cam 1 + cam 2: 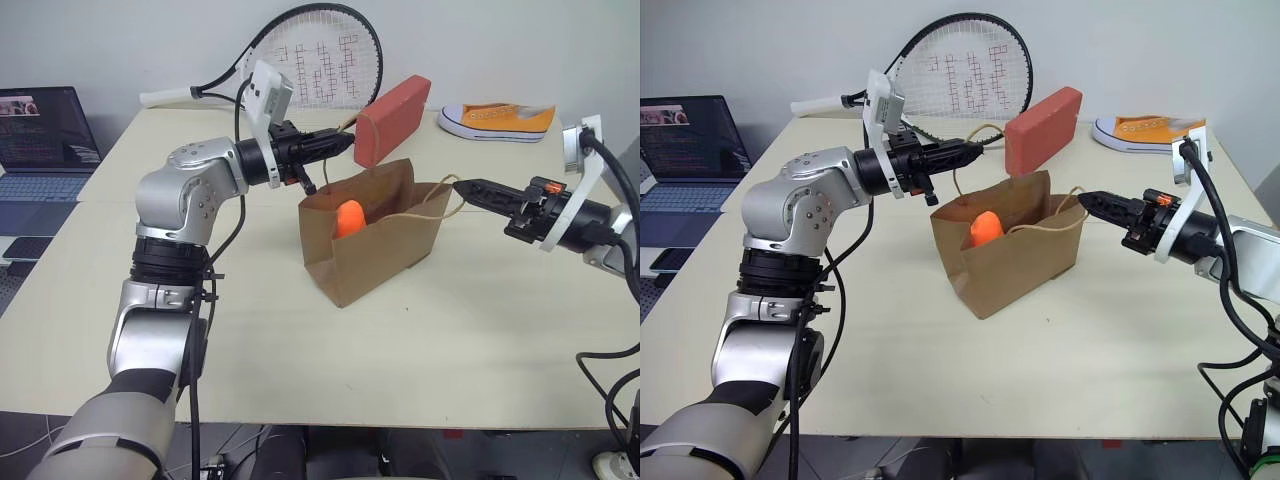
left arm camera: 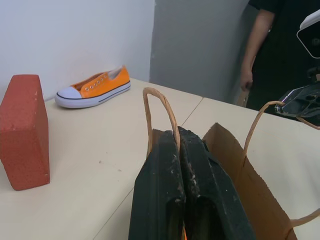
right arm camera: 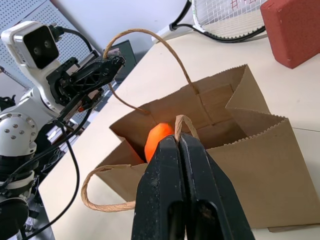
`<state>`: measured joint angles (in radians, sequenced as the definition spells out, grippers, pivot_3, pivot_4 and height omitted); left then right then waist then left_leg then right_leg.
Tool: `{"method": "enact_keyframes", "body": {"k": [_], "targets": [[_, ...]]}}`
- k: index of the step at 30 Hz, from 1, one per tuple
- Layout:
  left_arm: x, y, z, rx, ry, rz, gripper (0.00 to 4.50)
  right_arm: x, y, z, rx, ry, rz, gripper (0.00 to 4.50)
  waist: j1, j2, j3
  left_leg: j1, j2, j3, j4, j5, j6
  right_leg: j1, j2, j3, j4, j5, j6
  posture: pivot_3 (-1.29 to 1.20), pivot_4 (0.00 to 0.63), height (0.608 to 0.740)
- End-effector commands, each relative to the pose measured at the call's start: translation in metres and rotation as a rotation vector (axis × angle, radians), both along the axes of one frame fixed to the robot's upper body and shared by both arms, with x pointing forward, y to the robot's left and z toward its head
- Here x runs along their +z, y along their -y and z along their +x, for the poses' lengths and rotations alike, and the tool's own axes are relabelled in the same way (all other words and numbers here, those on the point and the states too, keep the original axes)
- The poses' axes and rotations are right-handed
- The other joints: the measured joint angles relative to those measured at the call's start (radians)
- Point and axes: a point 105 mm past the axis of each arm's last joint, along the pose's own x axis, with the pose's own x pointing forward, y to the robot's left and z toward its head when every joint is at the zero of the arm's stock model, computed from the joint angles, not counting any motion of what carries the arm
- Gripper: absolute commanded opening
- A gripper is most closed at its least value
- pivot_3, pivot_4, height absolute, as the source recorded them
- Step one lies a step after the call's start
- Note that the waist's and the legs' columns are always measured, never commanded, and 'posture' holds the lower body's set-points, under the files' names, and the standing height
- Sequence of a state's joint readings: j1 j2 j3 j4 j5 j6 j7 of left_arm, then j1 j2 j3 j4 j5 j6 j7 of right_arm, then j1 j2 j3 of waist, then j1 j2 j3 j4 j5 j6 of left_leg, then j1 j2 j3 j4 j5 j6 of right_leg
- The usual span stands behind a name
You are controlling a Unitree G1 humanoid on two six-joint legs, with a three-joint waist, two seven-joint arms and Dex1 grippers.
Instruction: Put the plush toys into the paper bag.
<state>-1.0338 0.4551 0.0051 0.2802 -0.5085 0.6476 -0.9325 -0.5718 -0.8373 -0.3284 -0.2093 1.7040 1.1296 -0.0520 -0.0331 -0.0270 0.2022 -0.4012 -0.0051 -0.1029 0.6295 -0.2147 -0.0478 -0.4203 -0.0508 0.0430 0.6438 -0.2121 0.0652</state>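
Observation:
The brown paper bag (image 1: 385, 245) stands open in the middle of the table. An orange plush toy (image 1: 349, 217) lies inside it, partly hidden by the front wall; it also shows in the right wrist view (image 3: 159, 137). My left gripper (image 1: 348, 140) is above the bag's far left corner, shut on one twisted-paper handle (image 2: 159, 107), which loops up between its fingertips. From the right, my right gripper (image 1: 462, 185) is shut on the other handle (image 3: 181, 121). Both handles are pulled apart, which holds the bag's mouth wide.
A red brick-shaped block (image 1: 392, 118) stands just behind the bag. An orange-and-white sneaker (image 1: 497, 121) lies at the back right and a tennis racket (image 1: 310, 55) leans on the back wall. A laptop (image 1: 40, 140) sits on the left. A person (image 2: 280, 45) stands beyond the table.

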Motion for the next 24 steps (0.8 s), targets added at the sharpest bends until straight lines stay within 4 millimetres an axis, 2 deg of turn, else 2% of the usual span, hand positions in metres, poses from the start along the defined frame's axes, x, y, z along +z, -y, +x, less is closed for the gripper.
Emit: {"method": "enact_keyframes", "body": {"k": [1, 3, 9, 14, 19, 24], "targets": [[0.014, 0.001, -0.008, -0.027, 0.053, -0.001, 0.58, 0.015, -0.001, -0.003, -0.008, 0.071, 0.01, 0.19, 0.001, 0.0, 0.0, 0.0, 0.0, 0.0, 0.0, 0.0, 0.0, 0.0, 0.0, 0.0, 0.0, 0.0, 0.0, 0.0, 0.15, 0.74], [0.015, 0.0, -0.013, -0.052, 0.059, 0.0, 1.17, 0.016, -0.002, -0.006, 0.007, 0.09, -0.007, 0.63, 0.001, 0.0, 0.0, 0.0, 0.0, 0.0, 0.0, 0.0, 0.0, 0.0, 0.0, 0.0, 0.0, 0.0, 0.0, 0.0, 0.15, 0.74], [0.024, -0.012, -0.021, -0.063, 0.062, -0.035, 2.97, 0.025, 0.003, -0.015, 0.055, 0.157, -0.066, 2.72, 0.0, 0.0, 0.0, 0.0, 0.0, 0.0, 0.0, 0.0, 0.0, 0.0, 0.0, 0.0, 0.0, 0.0, 0.0, 0.0, 0.15, 0.74], [0.023, -0.029, -0.031, -0.073, 0.039, -0.043, 4.47, 0.029, 0.012, -0.022, 0.085, 0.2, -0.118, 4.49, -0.001, 0.0, 0.0, 0.0, 0.0, 0.0, 0.0, 0.0, 0.0, 0.0, 0.0, 0.0, 0.0, 0.0, 0.0, 0.0, 0.15, 0.74], [0.022, -0.053, -0.046, -0.058, 0.053, -0.048, 4.47, 0.022, 0.023, -0.025, 0.081, 0.258, -0.275, 4.49, 0.0, 0.0, 0.0, 0.0, 0.0, 0.0, 0.0, 0.0, 0.0, 0.0, 0.0, 0.0, 0.0, 0.0, 0.0, 0.0, 0.15, 0.74], [0.009, -0.071, -0.076, -0.08, 0.023, -0.049, 4.47, 0.008, 0.018, -0.038, 0.199, 0.302, -0.421, 4.49, -0.001, 0.0, 0.0, 0.001, 0.001, 0.001, -0.001, 0.0, 0.0, 0.0, 0.0, 0.0, 0.0, -0.001, -0.001, 0.0, 0.15, 0.74]]}}
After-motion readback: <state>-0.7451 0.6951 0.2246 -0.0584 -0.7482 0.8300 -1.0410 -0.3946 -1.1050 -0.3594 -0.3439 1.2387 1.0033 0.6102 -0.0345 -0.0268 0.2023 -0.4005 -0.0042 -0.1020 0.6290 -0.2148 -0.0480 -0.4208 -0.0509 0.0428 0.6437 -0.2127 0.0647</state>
